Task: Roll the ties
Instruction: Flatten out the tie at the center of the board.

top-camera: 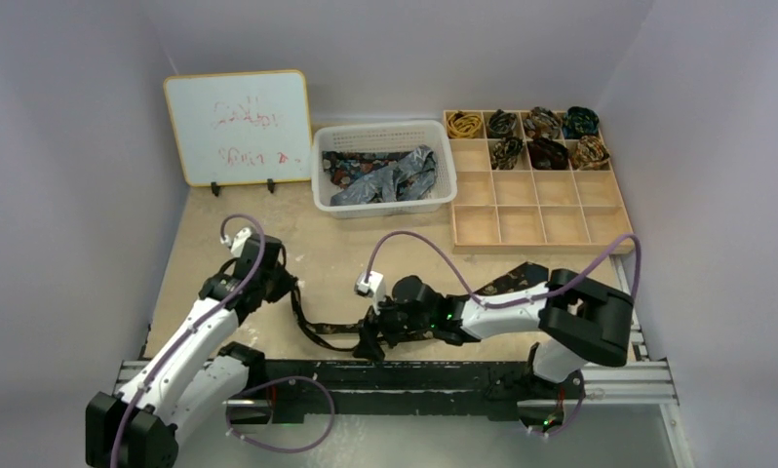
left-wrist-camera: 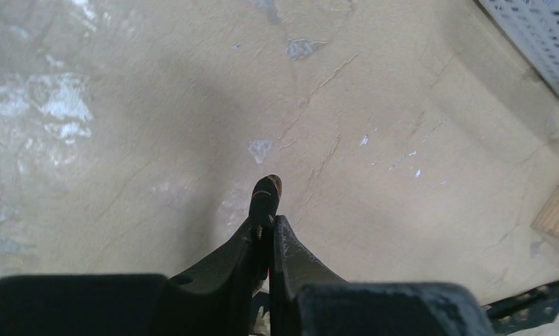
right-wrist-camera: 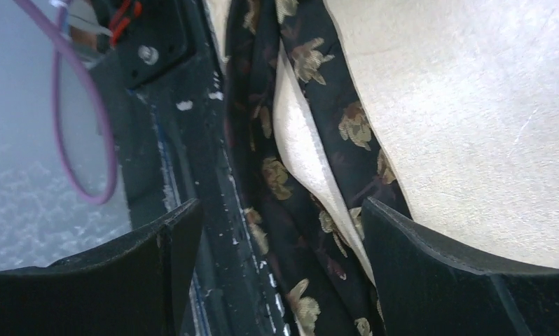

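A dark tie with gold flower motifs (top-camera: 322,331) lies as a loose strip across the table's near edge. My left gripper (top-camera: 286,289) is shut on its narrow end; the tip (left-wrist-camera: 266,192) sticks out past the closed fingers (left-wrist-camera: 291,252). My right gripper (top-camera: 370,341) is open over the tie's other part, its fingers (right-wrist-camera: 417,252) on either side of the folded fabric (right-wrist-camera: 312,203) at the table's front rail. Several rolled ties (top-camera: 546,151) sit in the wooden tray's back compartments. Loose ties (top-camera: 385,180) lie in the white basket.
The wooden grid tray (top-camera: 541,210) stands at the back right, the white basket (top-camera: 448,185) beside it, a whiteboard (top-camera: 237,127) at the back left. A black rail (right-wrist-camera: 192,140) runs along the near edge. Purple cables (top-camera: 434,244) loop above the arms.
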Action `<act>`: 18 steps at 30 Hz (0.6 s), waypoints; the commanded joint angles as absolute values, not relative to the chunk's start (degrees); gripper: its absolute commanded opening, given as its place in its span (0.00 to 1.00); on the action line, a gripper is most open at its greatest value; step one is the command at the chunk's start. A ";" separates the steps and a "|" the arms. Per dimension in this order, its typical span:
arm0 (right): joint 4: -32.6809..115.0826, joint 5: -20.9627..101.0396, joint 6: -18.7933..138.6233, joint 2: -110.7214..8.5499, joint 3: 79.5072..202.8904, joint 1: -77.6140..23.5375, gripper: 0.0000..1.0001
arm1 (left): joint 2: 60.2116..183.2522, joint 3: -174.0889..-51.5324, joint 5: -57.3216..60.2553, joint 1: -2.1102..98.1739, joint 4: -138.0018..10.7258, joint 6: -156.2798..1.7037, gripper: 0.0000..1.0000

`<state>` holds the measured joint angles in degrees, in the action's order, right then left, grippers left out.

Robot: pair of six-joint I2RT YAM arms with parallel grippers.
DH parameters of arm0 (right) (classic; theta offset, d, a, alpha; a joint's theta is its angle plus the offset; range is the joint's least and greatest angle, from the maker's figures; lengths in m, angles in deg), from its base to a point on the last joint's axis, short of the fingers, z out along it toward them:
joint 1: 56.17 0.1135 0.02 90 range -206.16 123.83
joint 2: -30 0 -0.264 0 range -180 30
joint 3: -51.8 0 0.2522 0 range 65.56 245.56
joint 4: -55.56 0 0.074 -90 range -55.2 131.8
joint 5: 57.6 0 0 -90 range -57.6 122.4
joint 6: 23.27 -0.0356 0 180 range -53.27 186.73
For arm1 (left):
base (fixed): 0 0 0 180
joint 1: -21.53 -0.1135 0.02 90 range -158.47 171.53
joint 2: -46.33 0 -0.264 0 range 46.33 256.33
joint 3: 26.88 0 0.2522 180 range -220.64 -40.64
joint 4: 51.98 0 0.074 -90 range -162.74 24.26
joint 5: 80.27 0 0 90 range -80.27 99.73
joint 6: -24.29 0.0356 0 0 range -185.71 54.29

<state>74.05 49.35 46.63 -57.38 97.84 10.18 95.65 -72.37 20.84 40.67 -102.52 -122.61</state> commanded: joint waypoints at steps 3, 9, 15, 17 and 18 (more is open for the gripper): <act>65.00 31.23 51.20 -61.22 103.96 15.54 0.80 | 88.78 -70.84 23.27 40.43 -107.24 -131.89 0.10; 64.29 29.60 53.22 -61.41 105.29 20.75 0.79 | 85.12 -69.91 23.00 40.42 -109.54 -132.33 0.11; 59.41 22.24 53.36 -67.18 110.64 26.65 0.78 | 82.51 -71.33 24.45 40.36 -111.19 -132.79 0.12; 57.72 16.33 51.31 -69.26 111.80 27.15 0.76 | 81.90 -71.85 24.92 40.42 -111.21 -132.96 0.13; 56.23 12.71 49.32 -70.30 112.52 27.11 0.73 | 81.70 -71.96 24.74 40.43 -110.58 -132.50 0.13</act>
<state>61.92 25.26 52.21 -67.34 109.27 26.16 82.82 -70.38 22.92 40.67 -110.45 -131.60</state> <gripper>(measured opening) 0.767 0.125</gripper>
